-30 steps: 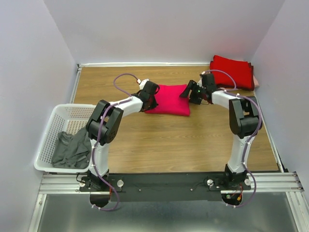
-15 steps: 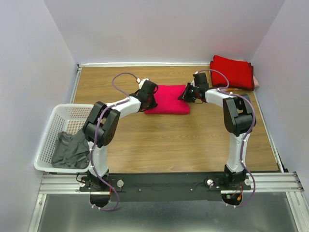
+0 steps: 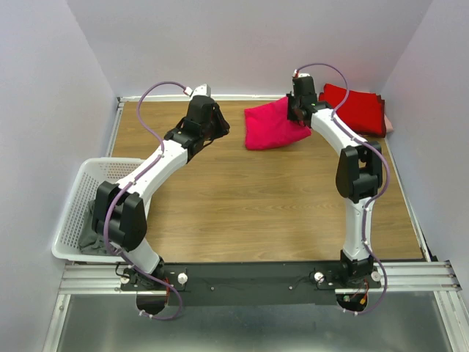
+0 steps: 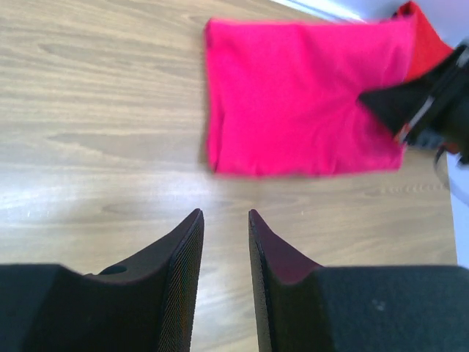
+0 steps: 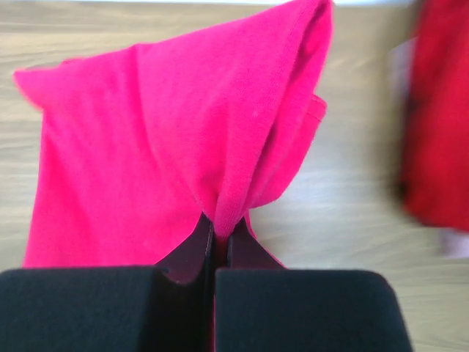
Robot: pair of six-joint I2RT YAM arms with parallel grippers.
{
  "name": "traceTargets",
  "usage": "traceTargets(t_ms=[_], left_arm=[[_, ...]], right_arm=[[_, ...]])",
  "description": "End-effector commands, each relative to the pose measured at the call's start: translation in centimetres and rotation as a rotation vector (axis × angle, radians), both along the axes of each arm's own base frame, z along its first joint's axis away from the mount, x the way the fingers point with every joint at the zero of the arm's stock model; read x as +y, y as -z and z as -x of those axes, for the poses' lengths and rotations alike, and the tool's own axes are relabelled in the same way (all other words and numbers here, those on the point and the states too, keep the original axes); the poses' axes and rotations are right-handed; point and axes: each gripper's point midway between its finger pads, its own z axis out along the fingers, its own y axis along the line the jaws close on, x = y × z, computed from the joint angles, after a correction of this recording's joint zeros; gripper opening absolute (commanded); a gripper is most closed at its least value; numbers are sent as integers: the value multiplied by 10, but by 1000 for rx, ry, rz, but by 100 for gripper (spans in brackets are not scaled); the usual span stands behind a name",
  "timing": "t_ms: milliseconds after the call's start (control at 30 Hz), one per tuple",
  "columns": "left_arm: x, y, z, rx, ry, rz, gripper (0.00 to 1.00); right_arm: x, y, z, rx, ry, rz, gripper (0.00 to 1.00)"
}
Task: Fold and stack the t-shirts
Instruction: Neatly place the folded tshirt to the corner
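Top external: 1 pink-red t-shirt (image 3: 267, 126), far centre of the surface (image 3: 256, 198), its right edge held up by the right tool (image 3: 294, 111); 1 stack of deeper red t-shirts (image 3: 357, 108), far right corner, count within unclear; 1 white basket (image 3: 80, 192), left.
Left wrist: left tool (image 4: 224, 215) released, narrow gap, nothing between.
Right wrist: right tool clenched on 1 fold of the pink-red t-shirt.

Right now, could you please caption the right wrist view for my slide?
Right gripper pinching a fold of the bright pink t-shirt, with red shirts blurred at right.
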Motion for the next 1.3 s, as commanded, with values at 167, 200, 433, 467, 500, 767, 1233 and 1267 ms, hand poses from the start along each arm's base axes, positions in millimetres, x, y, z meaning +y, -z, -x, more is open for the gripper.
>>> traceTargets(t_ms=[167,200,433,467,500,767,1233,1267], left_arm=[[29,30,30,97,74,-95,38],[34,29,30,96,72,-98,38],[52,43,33,127,106,-116,36],[53,45,33,132,113,-113,36],[54,46,33,131,118,-119,36],[57,59,28,157,135,-124,35],[53,73,25,187,158,-110,33],[53,74,25,190,159,-110,33]], right_arm=[[-65,-63,-40,-103,47,382,1],[-66,-61,-44,-101,47,400,1],[-93,-93,-62,-158,58,447,1],[-102,-98,-64,-165,71,447,1],[-104,-100,-64,-167,68,443,1],[-127,-118,-66,-195,82,429,0],[-155,-168,-61,-282,116,393,0],[-157,-169,-61,-282,121,393,1]])
